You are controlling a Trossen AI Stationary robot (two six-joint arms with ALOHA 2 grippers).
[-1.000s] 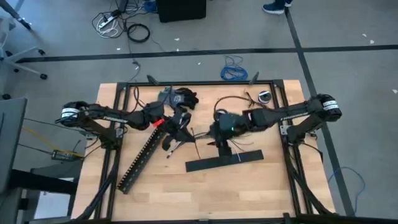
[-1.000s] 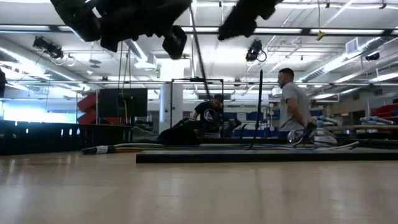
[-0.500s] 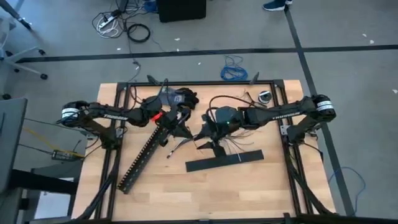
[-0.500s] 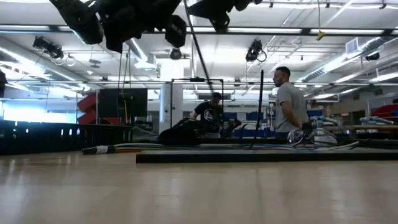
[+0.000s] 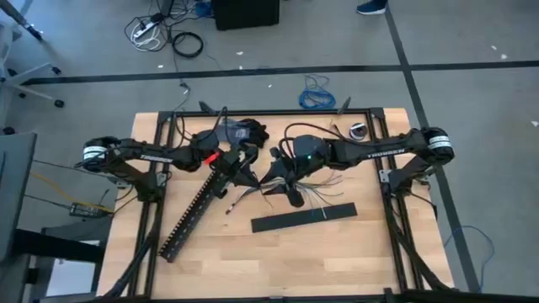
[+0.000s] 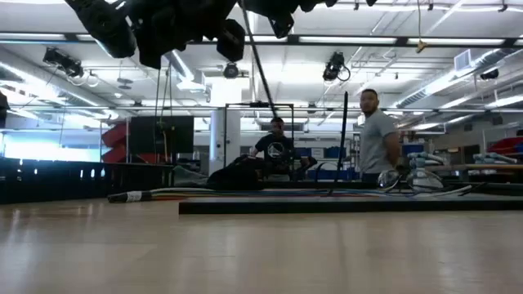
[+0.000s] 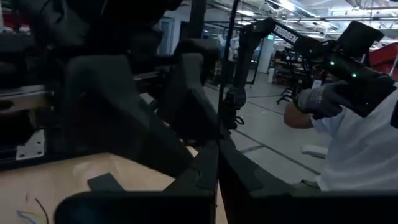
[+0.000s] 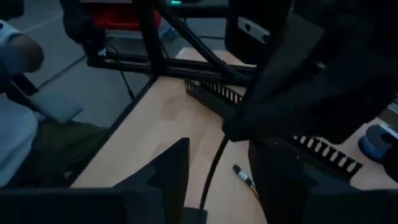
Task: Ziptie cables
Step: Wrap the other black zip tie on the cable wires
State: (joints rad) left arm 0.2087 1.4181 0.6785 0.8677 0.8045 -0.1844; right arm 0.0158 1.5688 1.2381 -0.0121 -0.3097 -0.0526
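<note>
The cables (image 5: 313,190), a loose fan of thin wires, lie flat on the table right of centre, and no gripper touches them. My left gripper (image 5: 246,172) is over the table's middle, raised, and shut on a thin black ziptie (image 6: 255,61). My right gripper (image 5: 274,175) is just to its right, also raised and open. In the right wrist view its fingers stand either side of the ziptie (image 8: 214,165). I cannot tell whether they touch it. My left gripper pinches the ziptie (image 7: 231,68) between its two fingertips (image 7: 205,168), and the strip runs on straight past them. The fingers come from the table's left, slanting down. The ziptie hangs below the gripper at a slant, clear of the table.
A long slotted black duct (image 5: 192,215) lies diagonally at the left of the table. A flat black bar (image 5: 304,218) lies nearer than the cables. Dark gloves (image 5: 246,132) and a small roll (image 5: 359,130) sit at the far edge. People (image 6: 377,135) stand beyond the table.
My right gripper has risen from above the flat bar and cables. It has gone toward the table's left and far side, up to my left gripper and the hanging ziptie. My left gripper has shifted slightly toward the far edge, still holding the ziptie.
</note>
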